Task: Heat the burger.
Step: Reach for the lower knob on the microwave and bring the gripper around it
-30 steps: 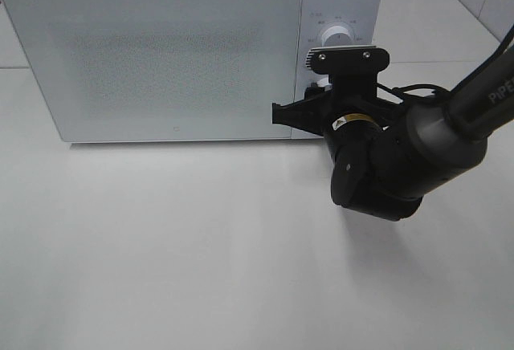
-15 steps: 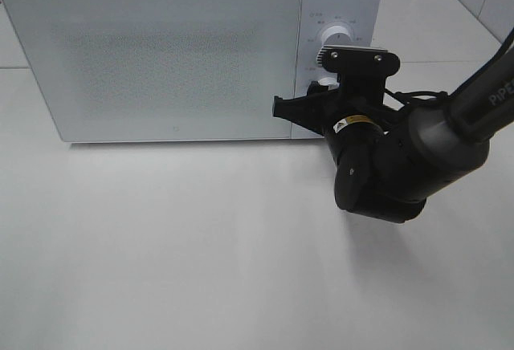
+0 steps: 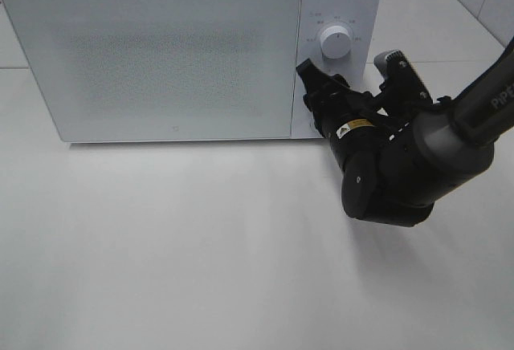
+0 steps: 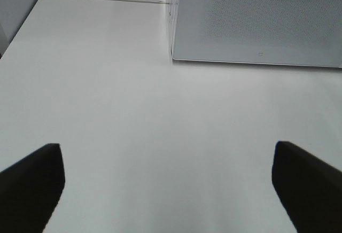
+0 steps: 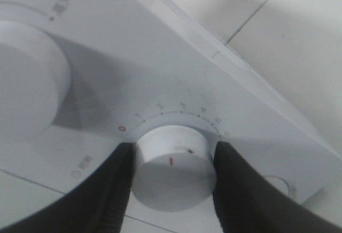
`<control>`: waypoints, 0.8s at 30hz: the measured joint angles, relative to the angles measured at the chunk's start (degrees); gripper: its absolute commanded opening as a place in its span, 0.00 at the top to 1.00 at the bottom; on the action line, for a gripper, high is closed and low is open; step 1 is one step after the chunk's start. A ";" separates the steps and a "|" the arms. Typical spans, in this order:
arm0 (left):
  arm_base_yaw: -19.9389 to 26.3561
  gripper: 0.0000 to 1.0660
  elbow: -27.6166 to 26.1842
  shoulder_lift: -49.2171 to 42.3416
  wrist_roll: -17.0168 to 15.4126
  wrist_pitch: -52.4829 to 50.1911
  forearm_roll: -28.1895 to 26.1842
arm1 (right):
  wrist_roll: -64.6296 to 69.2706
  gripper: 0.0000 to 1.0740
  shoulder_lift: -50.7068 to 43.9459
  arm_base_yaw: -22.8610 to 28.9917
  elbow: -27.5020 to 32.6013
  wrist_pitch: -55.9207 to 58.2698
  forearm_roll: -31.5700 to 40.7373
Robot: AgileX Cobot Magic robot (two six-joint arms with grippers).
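**A:** What does the right wrist view add to the high one?

**B:** It shows the right claw [image 5: 172, 155] clamped on the lower dial [image 5: 173, 182], with one finger pressed to each side. From above, the arm hides that dial, and only the upper dial [image 3: 335, 42] is in the clear.

**A:** And the left claw [image 4: 168, 185]?

**B:** It shows only in its own wrist view. Its fingers are wide apart and hold nothing, over bare surface [image 4: 160, 110] near the microwave [image 4: 256, 19].

**A:** Where is the burger?

**B:** It is in no view. The door [image 3: 161, 61] is shut and frosted, so I cannot tell whether it is inside.

**A:** Is there room to move?

**B:** The surface is open all along the microwave's front. The right arm crowds the control-panel end.
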 measured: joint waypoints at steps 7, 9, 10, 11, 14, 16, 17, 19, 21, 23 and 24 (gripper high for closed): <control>0.00 0.08 0.00 0.00 0.00 0.00 0.00 | 25.32 1.00 0.06 -0.23 0.40 -0.40 -1.72; 0.00 0.08 0.00 0.00 0.00 0.00 0.00 | 27.90 1.00 0.06 -0.23 0.40 -0.40 -1.78; 0.00 0.08 0.00 0.00 0.00 0.00 0.00 | 27.90 1.00 0.06 -0.23 0.40 -0.40 -1.78; 0.00 0.08 0.00 0.00 0.00 0.00 0.00 | 32.60 1.00 0.06 -0.23 0.40 -0.40 -1.78; 0.00 0.08 0.00 0.00 0.00 0.00 0.00 | 36.90 1.00 0.06 -0.23 0.40 -0.40 -1.78; 0.00 0.08 0.00 0.00 0.00 0.00 0.00 | 38.04 1.00 0.06 -0.23 0.40 -0.46 -1.83; 0.00 0.08 0.00 0.00 0.00 0.00 0.00 | 38.50 1.00 0.06 -0.23 0.40 -0.46 -1.89; 0.00 0.08 0.00 0.00 0.00 0.00 0.00 | 38.56 1.00 0.06 -0.23 0.40 -0.46 -1.95; 0.00 0.08 0.00 0.00 0.00 0.00 0.00 | 38.79 1.00 0.06 -0.23 0.40 -0.46 -1.95; 0.00 0.08 0.00 0.00 0.00 0.00 0.00 | 38.79 1.00 0.06 -0.23 0.40 -0.46 -2.01; 0.00 0.08 0.00 0.00 0.00 0.00 0.00 | 38.79 1.00 0.06 -0.23 0.40 -0.46 -2.01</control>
